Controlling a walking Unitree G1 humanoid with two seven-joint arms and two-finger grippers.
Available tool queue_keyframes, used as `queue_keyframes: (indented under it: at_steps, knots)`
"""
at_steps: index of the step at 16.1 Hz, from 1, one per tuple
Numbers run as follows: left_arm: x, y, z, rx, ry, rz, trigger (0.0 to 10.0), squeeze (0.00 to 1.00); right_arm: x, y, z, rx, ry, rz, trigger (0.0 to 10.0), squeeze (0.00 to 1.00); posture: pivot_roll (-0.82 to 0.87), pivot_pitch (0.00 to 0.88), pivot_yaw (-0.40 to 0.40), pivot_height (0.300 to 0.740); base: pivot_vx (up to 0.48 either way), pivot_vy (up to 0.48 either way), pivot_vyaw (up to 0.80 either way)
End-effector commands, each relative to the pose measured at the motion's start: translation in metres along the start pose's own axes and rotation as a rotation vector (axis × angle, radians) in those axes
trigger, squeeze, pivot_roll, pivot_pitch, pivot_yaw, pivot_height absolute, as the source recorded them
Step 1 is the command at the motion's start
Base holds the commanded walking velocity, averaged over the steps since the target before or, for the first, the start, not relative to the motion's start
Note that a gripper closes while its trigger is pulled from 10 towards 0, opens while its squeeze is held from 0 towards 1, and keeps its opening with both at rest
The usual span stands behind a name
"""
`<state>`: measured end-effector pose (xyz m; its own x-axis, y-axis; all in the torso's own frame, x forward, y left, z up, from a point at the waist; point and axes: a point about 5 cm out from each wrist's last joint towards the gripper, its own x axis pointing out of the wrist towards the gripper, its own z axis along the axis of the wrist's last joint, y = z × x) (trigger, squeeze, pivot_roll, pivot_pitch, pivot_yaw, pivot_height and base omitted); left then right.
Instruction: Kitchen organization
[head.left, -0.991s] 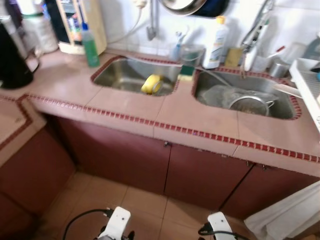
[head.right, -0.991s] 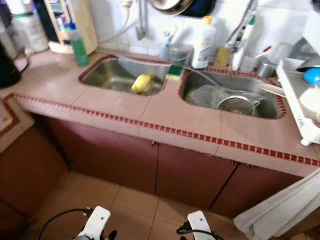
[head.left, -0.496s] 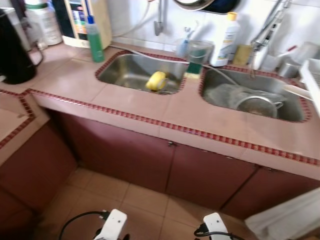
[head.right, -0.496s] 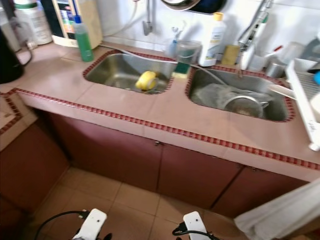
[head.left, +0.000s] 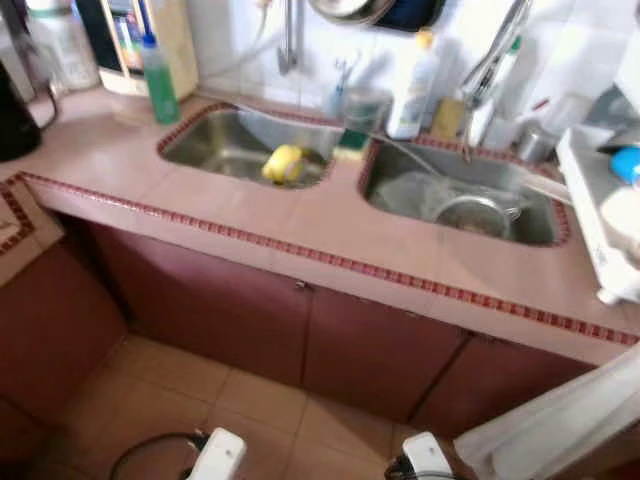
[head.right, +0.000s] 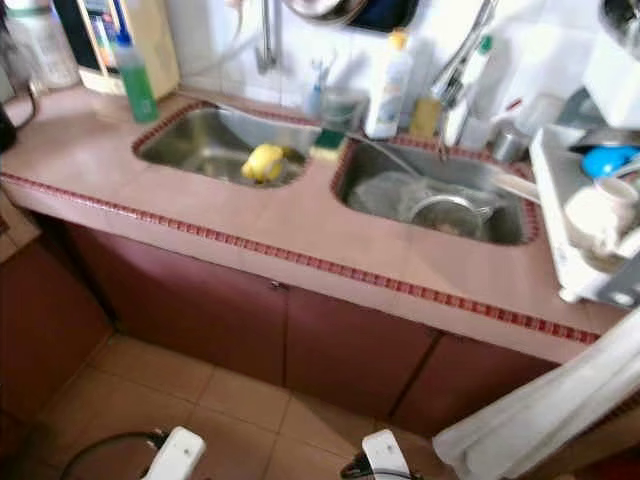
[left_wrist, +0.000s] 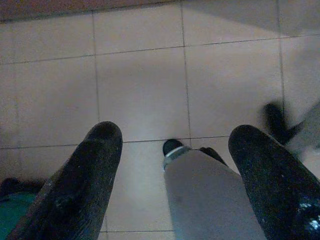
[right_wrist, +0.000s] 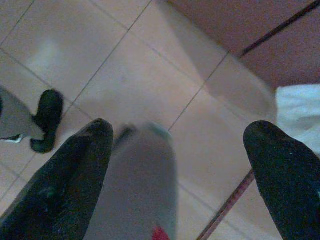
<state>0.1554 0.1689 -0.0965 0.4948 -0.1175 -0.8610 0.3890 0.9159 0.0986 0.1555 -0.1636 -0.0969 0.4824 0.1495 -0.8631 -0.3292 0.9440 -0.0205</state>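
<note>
Robot stands facing a tiled counter (head.right: 300, 215) with a double sink; both arms hang low near the floor. Left gripper (left_wrist: 175, 165) has its fingers spread wide, holding nothing; right gripper (right_wrist: 180, 165) likewise gapes wide, nothing in it.

Likely things to tidy: yellow sponge-like lump (head.right: 262, 161) lying in the left basin (head.right: 190, 145), and a metal strainer (head.right: 440, 212) in the right basin (head.right: 505, 228) with other washing-up. The yellow thing looks soft, light, probably wet; a pinch across its middle should do. The strainer looks stiff, light, slippery when wet; its rim or handle is the better hold.

Green bottle (head.right: 133, 78) and white bottle (head.right: 388, 72) stand behind the sinks. Right eye view shows more of the dish rack (head.right: 570, 215) with a blue bowl (head.right: 605, 160). Wrist views show floor tiles (left_wrist: 140, 85), the right one also cabinet doors (right_wrist: 240, 25) and white cloth (right_wrist: 297, 112).
</note>
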Motion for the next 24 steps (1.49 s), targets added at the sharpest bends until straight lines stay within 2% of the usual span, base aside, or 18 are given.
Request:
queue_keyframes:
  at_steps: [1,6,11,22,24]
  knots:
    - [0.002,-0.011,0.003,0.010,0.000,-0.021,10.0,0.00,-0.003,-0.010,-0.006,0.000,0.020,-0.029,10.0,0.00,0.00,0.000,-0.033,0.740,0.000,0.000,0.00]
    - [0.001,-0.015,-0.003,0.000,0.016,-0.035,10.0,0.00,-0.004,-0.010,-0.014,0.009,0.039,-0.034,10.0,0.00,0.01,0.000,-0.035,0.740,0.000,0.000,0.00]
    - [0.002,-0.015,0.000,0.005,0.010,-0.043,10.0,0.00,-0.005,-0.009,-0.018,0.008,0.053,-0.035,10.0,0.00,0.01,0.000,-0.034,0.740,0.000,0.000,0.00]
    - [0.001,-0.013,-0.002,0.010,0.008,-0.042,10.0,0.00,-0.006,-0.006,-0.024,0.022,0.070,-0.040,10.0,0.00,0.00,0.000,-0.022,0.740,-0.342,0.000,0.00]
    - [0.001,-0.013,-0.002,0.005,0.005,-0.043,10.0,0.00,-0.006,-0.006,-0.024,0.024,0.070,-0.041,10.0,0.00,0.00,0.000,-0.020,0.740,0.000,0.000,0.00]
